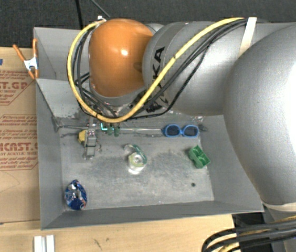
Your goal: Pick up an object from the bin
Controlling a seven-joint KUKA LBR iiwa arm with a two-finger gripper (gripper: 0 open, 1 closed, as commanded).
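This looks like a robotics lab or test bench. A large silver industrial arm with part of its KUKA lettering showing, an orange cover at its wrist and yellow cables looped round it leans over a grey metal bin on a pale wooden benchtop. The bin's scuffed floor carries only a few unrelated oddments lying well apart: blue toy glasses, a green plastic piece, a clear plastic piece and a crumpled blue wrapper.
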